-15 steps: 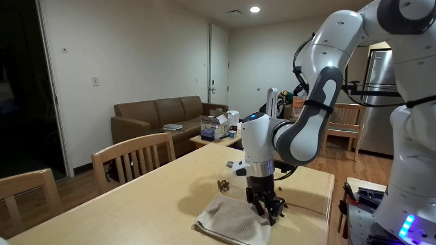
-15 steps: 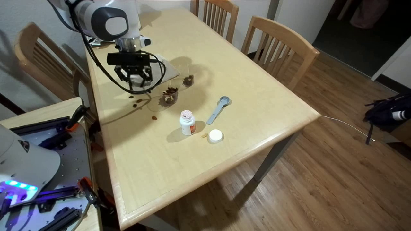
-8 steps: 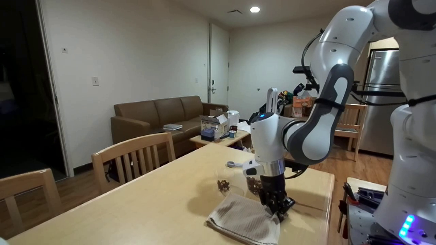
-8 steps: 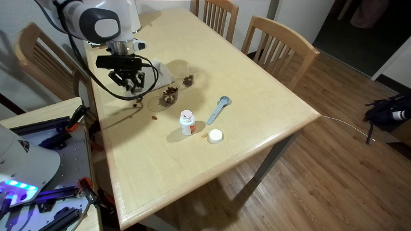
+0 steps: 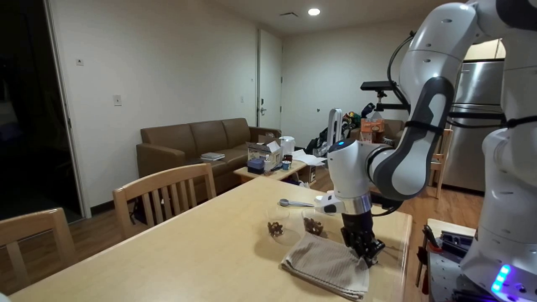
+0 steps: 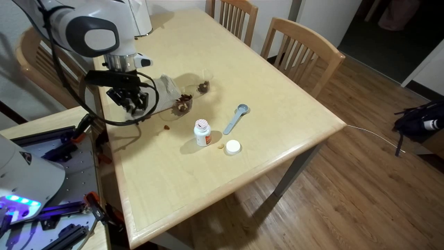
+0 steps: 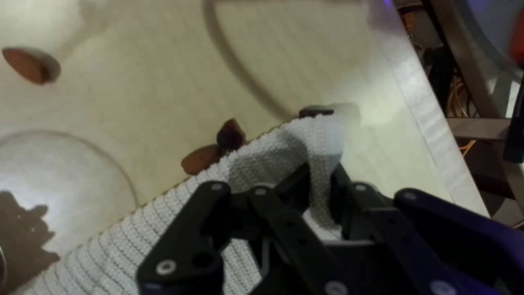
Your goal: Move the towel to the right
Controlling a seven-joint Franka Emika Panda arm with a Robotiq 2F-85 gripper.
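The towel (image 5: 325, 266) is a pale grey-beige ribbed cloth lying mostly flat on the table in an exterior view. It also shows in an exterior view (image 6: 165, 91), partly behind the gripper and cable. My gripper (image 5: 369, 261) is at the towel's far right corner, low over the table. In the wrist view the gripper (image 7: 322, 184) is shut on a pinched fold of the towel (image 7: 123, 246), with cloth between both fingertips. The fold stands up a little and the rest lies on the table. In an exterior view the gripper (image 6: 133, 107) partly hides the pinched corner.
Two clear cups with dark bits (image 6: 184, 104) (image 6: 203, 86) stand close by the towel. Brown nuts (image 7: 200, 159) touch the towel's edge. A white bottle (image 6: 202, 133), white cap (image 6: 233, 147) and grey scoop (image 6: 236, 119) stand farther off. The table edge (image 5: 406, 251) is near the gripper.
My gripper and the towel have moved together, to the right in an exterior view, toward the robot base. The fingers look closer together than a second ago. Loose bits beside the gripper are now at the towel's edge.
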